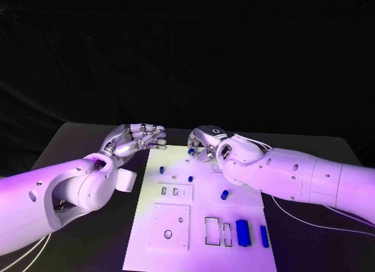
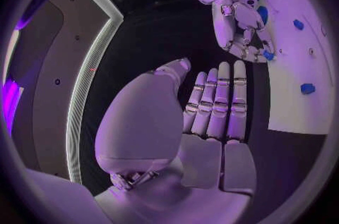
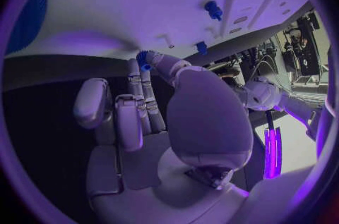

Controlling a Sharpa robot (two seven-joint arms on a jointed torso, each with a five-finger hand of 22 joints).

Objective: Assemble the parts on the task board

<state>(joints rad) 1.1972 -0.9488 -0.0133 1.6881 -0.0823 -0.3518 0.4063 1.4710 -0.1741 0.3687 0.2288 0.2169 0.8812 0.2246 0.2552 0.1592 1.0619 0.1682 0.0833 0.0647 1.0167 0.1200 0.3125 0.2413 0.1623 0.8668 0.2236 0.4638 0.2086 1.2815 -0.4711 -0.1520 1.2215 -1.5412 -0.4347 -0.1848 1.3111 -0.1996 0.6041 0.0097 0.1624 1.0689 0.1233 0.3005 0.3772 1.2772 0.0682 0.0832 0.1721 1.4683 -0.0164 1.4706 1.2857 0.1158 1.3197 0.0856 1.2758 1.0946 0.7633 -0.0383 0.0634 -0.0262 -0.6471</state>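
Right silver hand (image 1: 205, 143) pinches a small blue plastic peg (image 3: 143, 60) over the flat white task board's (image 1: 155, 232) twelve-o'clock edge.
Lower it upright and slowly; left silver hand (image 1: 139, 139) waits at ten o'clock, holding nothing, fingers together.

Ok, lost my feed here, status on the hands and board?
Right hand pinches a small blue part at the task board's far edge. Left hand holds nothing, off the board. Nothing in the way.

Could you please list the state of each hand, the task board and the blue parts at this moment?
left hand: holds nothing, fingers straight, beside the board's far edge.
right hand: pinches a small blue part at its fingertips.
task board: flat on the table.
two long blue parts: lying on the board's near end.
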